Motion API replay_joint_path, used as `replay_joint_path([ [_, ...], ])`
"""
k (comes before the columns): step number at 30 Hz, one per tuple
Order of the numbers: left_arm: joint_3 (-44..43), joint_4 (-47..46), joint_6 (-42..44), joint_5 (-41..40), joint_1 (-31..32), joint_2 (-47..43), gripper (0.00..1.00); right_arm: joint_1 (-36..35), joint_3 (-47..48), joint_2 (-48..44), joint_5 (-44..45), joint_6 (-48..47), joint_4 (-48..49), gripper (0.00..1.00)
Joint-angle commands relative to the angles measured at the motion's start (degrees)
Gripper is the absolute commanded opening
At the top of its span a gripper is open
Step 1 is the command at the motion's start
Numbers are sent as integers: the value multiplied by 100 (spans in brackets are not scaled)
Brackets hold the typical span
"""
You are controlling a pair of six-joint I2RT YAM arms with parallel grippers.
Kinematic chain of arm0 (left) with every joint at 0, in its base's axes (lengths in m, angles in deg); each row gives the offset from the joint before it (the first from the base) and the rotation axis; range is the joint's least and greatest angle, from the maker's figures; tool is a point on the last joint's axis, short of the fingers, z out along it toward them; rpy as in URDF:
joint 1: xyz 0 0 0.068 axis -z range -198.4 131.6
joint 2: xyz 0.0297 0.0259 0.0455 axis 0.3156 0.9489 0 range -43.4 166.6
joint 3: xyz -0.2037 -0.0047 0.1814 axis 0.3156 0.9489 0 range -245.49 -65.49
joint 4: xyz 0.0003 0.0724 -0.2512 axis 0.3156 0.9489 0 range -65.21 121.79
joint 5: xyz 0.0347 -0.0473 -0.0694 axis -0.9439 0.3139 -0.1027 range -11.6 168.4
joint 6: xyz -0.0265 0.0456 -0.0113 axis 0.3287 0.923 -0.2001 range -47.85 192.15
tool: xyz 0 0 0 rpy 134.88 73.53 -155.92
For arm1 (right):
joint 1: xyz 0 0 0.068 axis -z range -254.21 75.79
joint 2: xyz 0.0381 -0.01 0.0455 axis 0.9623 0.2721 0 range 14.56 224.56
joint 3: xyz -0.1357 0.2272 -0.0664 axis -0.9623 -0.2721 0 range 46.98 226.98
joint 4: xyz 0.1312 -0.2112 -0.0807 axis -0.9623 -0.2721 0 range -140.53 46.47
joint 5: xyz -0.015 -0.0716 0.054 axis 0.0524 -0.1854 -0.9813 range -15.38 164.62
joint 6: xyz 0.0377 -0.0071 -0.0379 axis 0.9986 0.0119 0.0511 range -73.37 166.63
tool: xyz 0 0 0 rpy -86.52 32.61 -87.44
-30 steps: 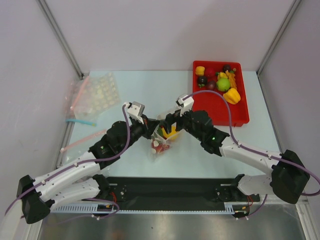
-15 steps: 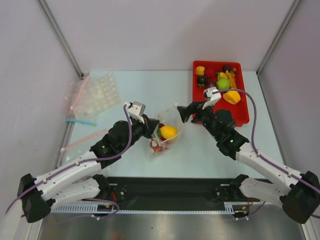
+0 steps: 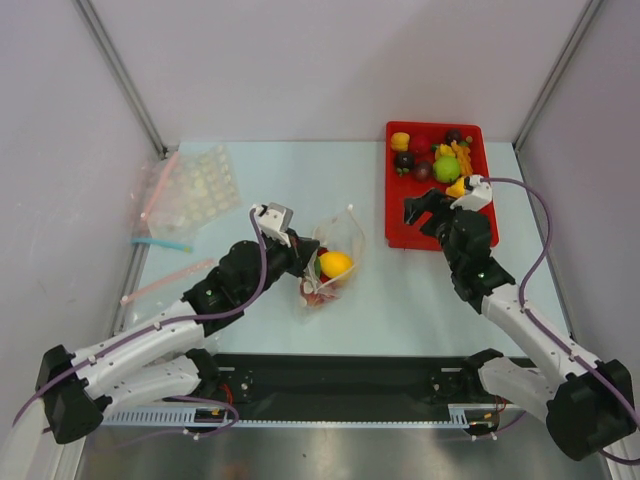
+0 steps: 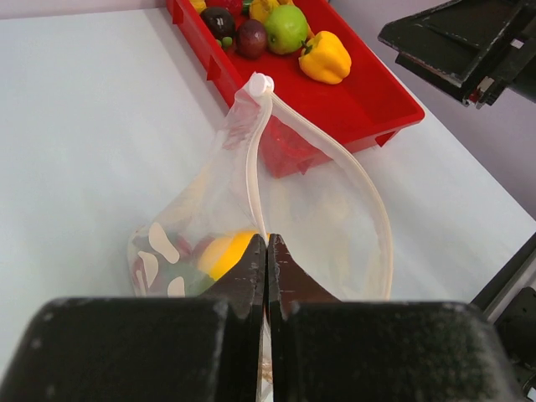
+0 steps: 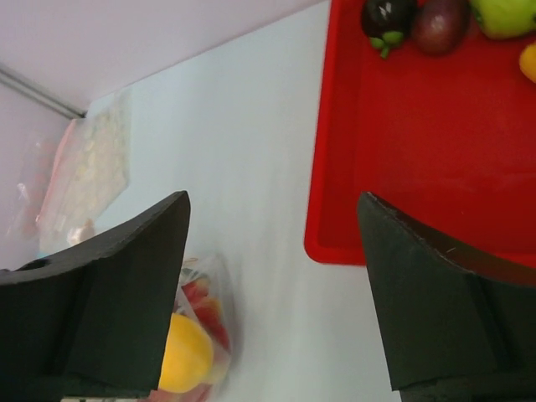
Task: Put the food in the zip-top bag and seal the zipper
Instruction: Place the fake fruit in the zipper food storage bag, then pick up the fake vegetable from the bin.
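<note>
The clear zip-top bag [image 3: 338, 248] lies at mid-table with its mouth gaping toward the red tray [image 3: 420, 236]. My left gripper [image 3: 308, 258] is shut on the whitish zipper [image 4: 255, 172] at the near side of the mouth [image 4: 267, 243]. Inside the bag are a yellow piece of food [image 3: 336, 264] [image 4: 219, 254] [image 5: 182, 353] and small red pieces [image 3: 318, 293]. My right gripper [image 3: 422, 208] [image 5: 272, 209] hangs open and empty over the tray's near left corner. More food sits at the tray's far end: a yellow pepper [image 4: 325, 57], a green piece [image 3: 446, 168] and dark purple ones [image 5: 387, 17].
At the back left lies a white dimpled sheet [image 3: 200, 183] with clear bags, plus a loose blue strip [image 3: 160, 243] and a pink strip [image 3: 155, 283]. The tray's raised rim [image 5: 322, 184] stands just right of the bag. Metal frame posts rise at both back corners.
My right gripper has pulled back from the bag mouth and swung right over the tray, leaving the yellow piece in the bag. The left gripper keeps its hold.
</note>
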Motion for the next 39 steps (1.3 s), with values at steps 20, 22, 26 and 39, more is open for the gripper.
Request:
replay_joint_path([
  [20,-106,-180,-11,-591,21,166,0,1623,2837,2862,229,-650,-2070,100],
  [22,-97,-180,-29,-610,13,157,0,1783,3103,3361,79,-702,-2254,100],
  [26,-114,-189,-64,-504,21,148,0,1986,3665,4109,315,-1071,-2536,100],
  [39,-123,-250,-73,-425,21,323,0,2285,4949,5798,709,-1845,-2756,100],
])
